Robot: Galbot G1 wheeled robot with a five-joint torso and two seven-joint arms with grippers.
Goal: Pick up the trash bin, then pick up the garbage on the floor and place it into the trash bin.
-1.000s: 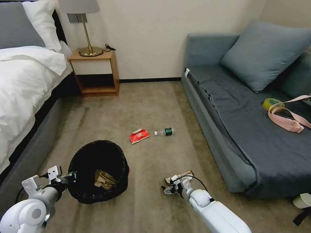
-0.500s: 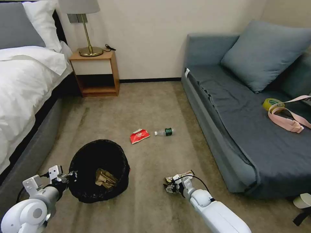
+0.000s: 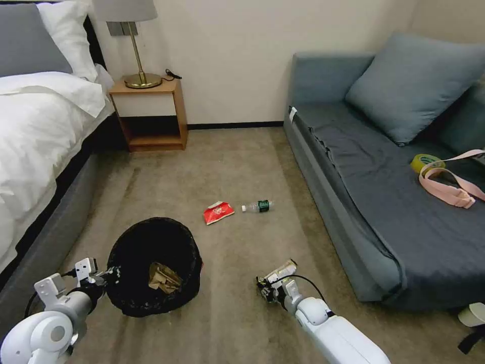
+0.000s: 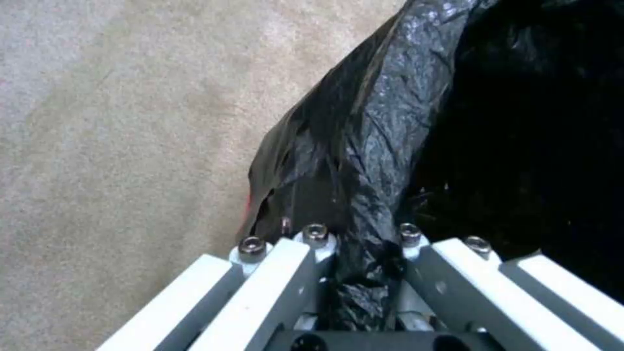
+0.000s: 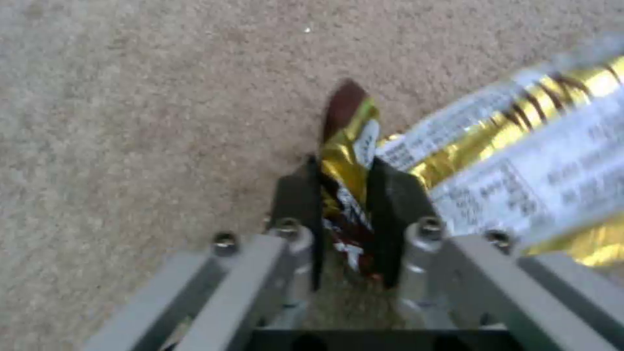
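Note:
The trash bin (image 3: 151, 247), lined with a crinkly black bag (image 4: 364, 126), sits low at the left with crumpled brown paper (image 3: 164, 277) inside. My left gripper (image 3: 110, 275) (image 4: 360, 236) is shut on the bin's near-left rim. To the right, my right gripper (image 3: 264, 288) (image 5: 348, 170) is shut on one end of the shiny silver-yellow wrapper (image 3: 281, 270) (image 5: 520, 146), which tilts up off the carpet. Farther out on the carpet lie a red-and-white snack packet (image 3: 218, 212) and a small clear bottle (image 3: 257, 206) with a green label.
A bed (image 3: 35, 151) runs along the left, with a nightstand (image 3: 149, 114) and lamp at the back wall. A grey sofa (image 3: 384, 202) lines the right, holding a yellow tape roll (image 3: 423, 162) and a pink-strapped bag (image 3: 447, 189). Open carpet lies between them.
The right gripper has closed on the wrapper, whose free end now tilts up off the carpet. The left gripper and bin have stayed put.

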